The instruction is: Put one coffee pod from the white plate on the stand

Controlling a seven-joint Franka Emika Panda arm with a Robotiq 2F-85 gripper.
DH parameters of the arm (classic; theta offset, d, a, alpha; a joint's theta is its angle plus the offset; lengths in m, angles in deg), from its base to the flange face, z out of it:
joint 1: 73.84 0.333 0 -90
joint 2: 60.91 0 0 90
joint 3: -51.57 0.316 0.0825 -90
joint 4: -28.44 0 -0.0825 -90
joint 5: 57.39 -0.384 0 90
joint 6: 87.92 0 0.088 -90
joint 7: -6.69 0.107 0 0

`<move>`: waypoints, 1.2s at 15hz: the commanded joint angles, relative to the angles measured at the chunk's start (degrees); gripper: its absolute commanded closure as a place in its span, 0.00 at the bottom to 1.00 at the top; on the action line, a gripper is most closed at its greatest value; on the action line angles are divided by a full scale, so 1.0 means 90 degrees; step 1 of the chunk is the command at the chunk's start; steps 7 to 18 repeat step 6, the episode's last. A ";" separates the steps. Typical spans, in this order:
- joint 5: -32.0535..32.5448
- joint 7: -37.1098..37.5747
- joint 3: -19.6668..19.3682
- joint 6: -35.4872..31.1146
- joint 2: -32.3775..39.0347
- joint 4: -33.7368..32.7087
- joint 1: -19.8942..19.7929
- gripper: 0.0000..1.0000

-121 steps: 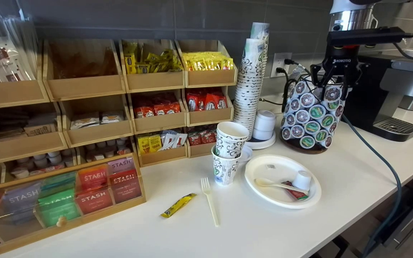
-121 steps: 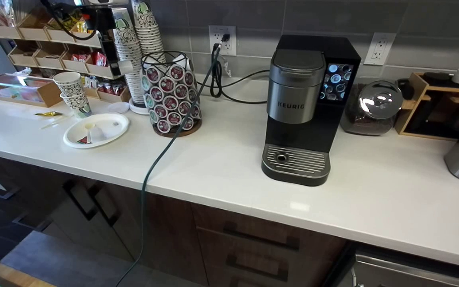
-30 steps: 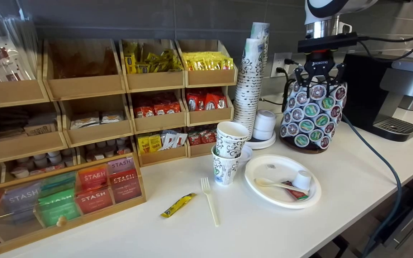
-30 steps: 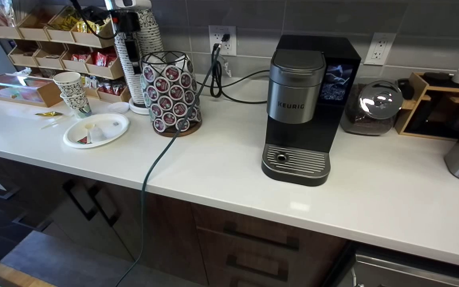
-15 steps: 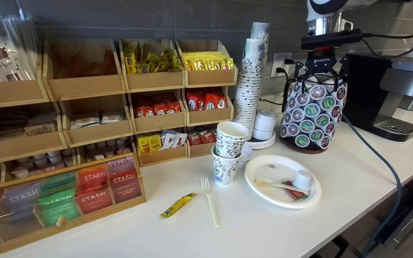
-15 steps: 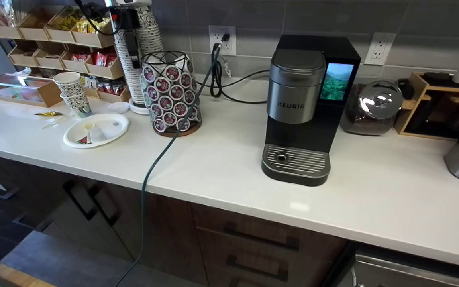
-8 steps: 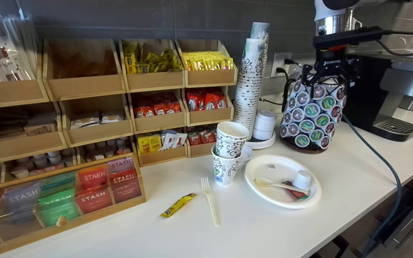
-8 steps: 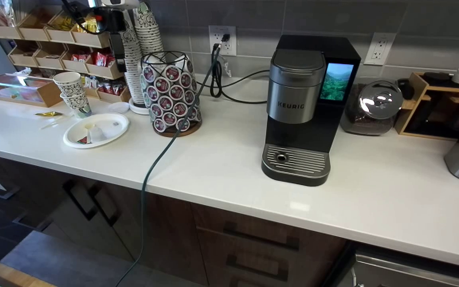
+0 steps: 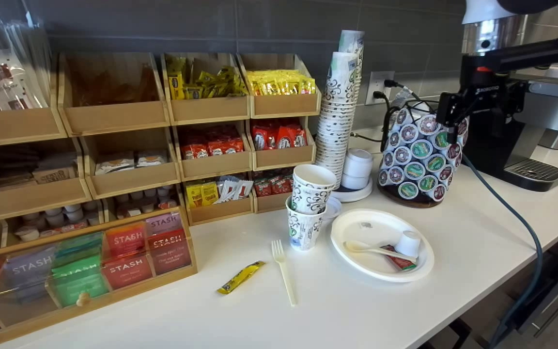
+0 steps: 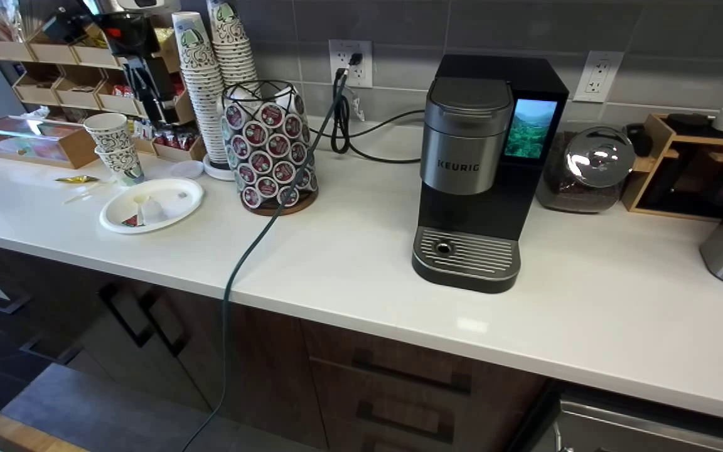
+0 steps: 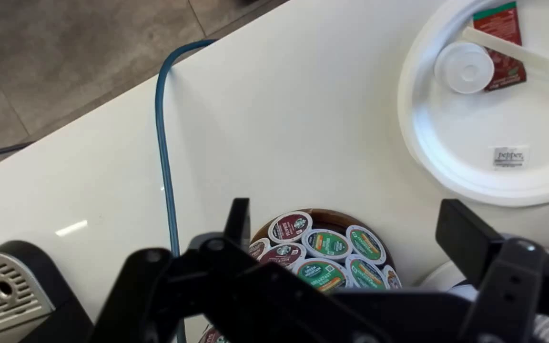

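Wooden bins (image 9: 207, 107) rise well left of the black pod stand (image 9: 420, 204) in an exterior view, nested paper cups (image 9: 308, 201) nearer it. The white plate (image 9: 388, 230) lies near the stand's left side, carrying a coffee pod (image 9: 409, 244) beside a spoon (image 9: 356, 246) crossing a red packet (image 9: 401, 263). Overlapping the stand's upper right there, the gripper (image 11: 347, 224) hangs, fingers spread apart in the wrist view; the coffee machine (image 9: 494, 148) sits right of the stand.

STASH on packets (image 9: 126, 267), KEURIG on machine (image 10: 469, 174), ROBOTIQ on gripper (image 11: 348, 225), "pepper" on sachet (image 11: 510, 157), GREEN MOUNTAIN on pod (image 11: 321, 275)
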 commanded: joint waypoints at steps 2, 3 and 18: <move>0.0273 -0.1308 -0.0017 -0.1373 -0.1646 0.1906 -0.0340 0.00; 0.0132 -0.0846 0.0112 -0.0787 -0.0851 0.0968 -0.0321 0.00; 0.0126 -0.0934 0.0131 -0.0876 -0.1071 0.1137 -0.0405 0.00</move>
